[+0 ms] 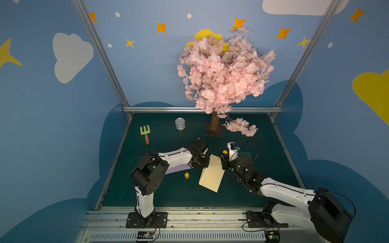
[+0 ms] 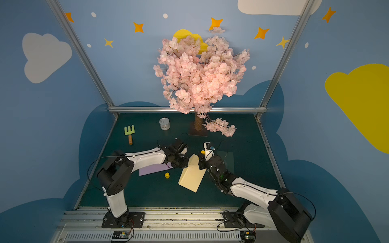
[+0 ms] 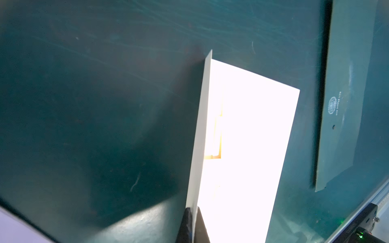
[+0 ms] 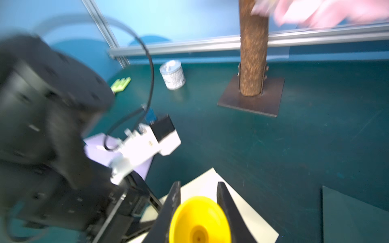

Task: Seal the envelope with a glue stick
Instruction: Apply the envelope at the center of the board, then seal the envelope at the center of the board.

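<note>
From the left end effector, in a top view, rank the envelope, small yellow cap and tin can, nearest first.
1. envelope: its flap is pinched in the left end effector.
2. small yellow cap: on the mat, to its left.
3. tin can: far back, near the rear rail.

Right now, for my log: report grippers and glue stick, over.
Left gripper shut on raised flap of cream paper envelope. Right gripper shut on short yellow plastic glue stick, over envelope. Small yellow cap loose nearby; nothing blocking.
</note>
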`<state>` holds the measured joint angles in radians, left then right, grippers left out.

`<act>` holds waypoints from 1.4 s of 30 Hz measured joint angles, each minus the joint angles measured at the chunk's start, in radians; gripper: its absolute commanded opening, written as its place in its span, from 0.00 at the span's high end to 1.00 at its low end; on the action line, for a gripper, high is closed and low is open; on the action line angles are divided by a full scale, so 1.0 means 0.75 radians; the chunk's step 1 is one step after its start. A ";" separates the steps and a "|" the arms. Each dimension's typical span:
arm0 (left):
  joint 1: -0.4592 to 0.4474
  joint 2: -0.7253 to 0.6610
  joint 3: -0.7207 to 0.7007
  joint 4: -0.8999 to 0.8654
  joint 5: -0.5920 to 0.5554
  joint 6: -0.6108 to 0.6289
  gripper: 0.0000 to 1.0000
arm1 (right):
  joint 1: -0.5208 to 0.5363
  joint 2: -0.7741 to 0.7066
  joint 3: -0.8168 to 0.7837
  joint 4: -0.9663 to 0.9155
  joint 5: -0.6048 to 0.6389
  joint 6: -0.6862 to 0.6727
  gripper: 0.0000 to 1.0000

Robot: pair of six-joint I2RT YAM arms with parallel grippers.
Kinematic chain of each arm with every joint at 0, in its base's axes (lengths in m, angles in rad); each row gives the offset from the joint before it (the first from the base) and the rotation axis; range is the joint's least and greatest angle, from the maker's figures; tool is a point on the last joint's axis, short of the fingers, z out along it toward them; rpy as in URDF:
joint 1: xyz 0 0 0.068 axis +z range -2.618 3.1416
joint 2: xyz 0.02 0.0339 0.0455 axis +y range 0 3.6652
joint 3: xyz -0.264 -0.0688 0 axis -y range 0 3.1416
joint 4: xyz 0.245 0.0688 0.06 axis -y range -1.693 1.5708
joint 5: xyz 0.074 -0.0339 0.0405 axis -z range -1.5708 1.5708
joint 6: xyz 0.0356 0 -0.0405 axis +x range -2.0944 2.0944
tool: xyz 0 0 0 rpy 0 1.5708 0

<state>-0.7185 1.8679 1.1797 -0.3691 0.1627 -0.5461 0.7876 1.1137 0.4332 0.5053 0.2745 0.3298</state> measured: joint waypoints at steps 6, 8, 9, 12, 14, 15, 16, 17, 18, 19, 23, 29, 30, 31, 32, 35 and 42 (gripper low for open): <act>-0.005 0.001 0.013 -0.027 0.003 0.001 0.26 | -0.027 -0.162 -0.020 -0.164 -0.010 0.040 1.00; -0.009 -0.002 0.019 -0.035 0.008 0.003 0.21 | -0.028 -0.186 -0.041 -0.201 -0.009 0.045 1.00; -0.009 -0.007 0.020 -0.037 0.009 0.002 0.19 | -0.029 -0.196 -0.054 -0.223 -0.008 0.047 1.00; -0.009 -0.037 0.020 -0.039 0.026 0.001 0.15 | -0.034 -0.210 -0.078 -0.265 -0.006 0.052 1.00; -0.008 -0.058 0.020 -0.037 0.038 0.000 0.16 | -0.038 -0.212 -0.083 -0.285 -0.004 0.055 1.00; -0.004 -0.066 0.020 -0.036 0.044 -0.001 0.17 | -0.042 -0.212 -0.083 -0.292 -0.005 0.055 1.00; -0.002 -0.070 0.020 -0.035 0.049 -0.001 0.18 | -0.044 -0.211 -0.083 -0.297 -0.008 0.058 1.00; 0.001 -0.073 0.020 -0.036 0.056 -0.001 0.19 | -0.045 -0.207 -0.083 -0.297 -0.012 0.065 1.00; 0.003 -0.073 0.020 -0.036 0.060 -0.003 0.19 | -0.046 -0.197 -0.083 -0.295 -0.021 0.073 1.00; 0.005 -0.073 0.020 -0.036 0.062 -0.004 0.19 | -0.046 -0.183 -0.083 -0.292 -0.033 0.080 1.00; 0.015 -0.089 0.000 -0.029 0.067 -0.015 0.24 | -0.046 -0.119 -0.091 -0.284 -0.115 0.111 1.00; 0.075 -0.228 -0.141 0.071 0.185 -0.114 0.55 | -0.046 -0.138 -0.124 -0.261 -0.158 0.135 1.00; 0.090 -0.251 -0.163 0.102 0.212 -0.136 0.65 | -0.046 -0.149 -0.125 -0.261 -0.158 0.135 1.00; 0.101 -0.266 -0.178 0.133 0.237 -0.160 0.74 | -0.046 -0.159 -0.126 -0.261 -0.157 0.136 1.00; 0.113 -0.274 -0.191 0.170 0.262 -0.183 0.85 | -0.046 -0.171 -0.127 -0.261 -0.155 0.136 1.00; 0.129 -0.253 -0.203 0.248 0.317 -0.238 0.97 | -0.046 -0.203 -0.129 -0.264 -0.142 0.140 1.00; 0.087 -0.067 -0.204 0.453 0.453 -0.358 0.97 | -0.053 -0.268 -0.132 -0.313 -0.101 0.144 1.00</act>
<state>-0.6529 1.8175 1.0264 -0.0296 0.5026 -0.8143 0.7475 0.9131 0.3344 0.2703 0.1986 0.4381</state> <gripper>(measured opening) 0.048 0.266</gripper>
